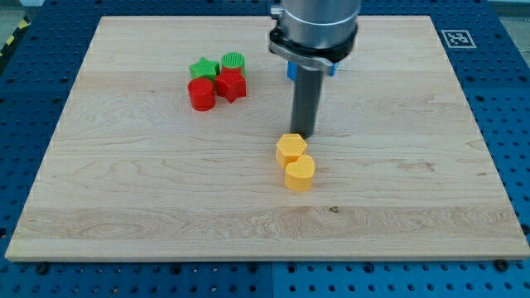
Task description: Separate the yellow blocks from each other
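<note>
Two yellow blocks sit together near the board's middle. The yellow hexagon [291,150] lies at the upper left and touches the yellow rounded block [300,174] below it. My tip [303,135] stands just above the yellow hexagon, at its upper right edge, close to or touching it. The rod rises to the arm at the view's top.
A cluster sits at the upper left: a green star [204,68], a green cylinder [233,61], a red cylinder [201,94] and a red star [231,84]. A blue block [292,71] shows partly behind the rod. The wooden board [124,190] ends in blue table edges.
</note>
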Controlling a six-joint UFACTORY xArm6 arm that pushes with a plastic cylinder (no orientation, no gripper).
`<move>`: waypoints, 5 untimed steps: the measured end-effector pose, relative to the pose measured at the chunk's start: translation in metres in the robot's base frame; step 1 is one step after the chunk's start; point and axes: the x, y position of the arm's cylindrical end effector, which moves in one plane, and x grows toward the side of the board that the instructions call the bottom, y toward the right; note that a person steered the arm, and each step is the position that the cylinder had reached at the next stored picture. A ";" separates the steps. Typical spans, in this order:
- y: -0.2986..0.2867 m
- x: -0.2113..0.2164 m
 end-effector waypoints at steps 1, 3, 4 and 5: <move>-0.085 0.001; -0.079 0.022; -0.024 0.032; 0.025 0.037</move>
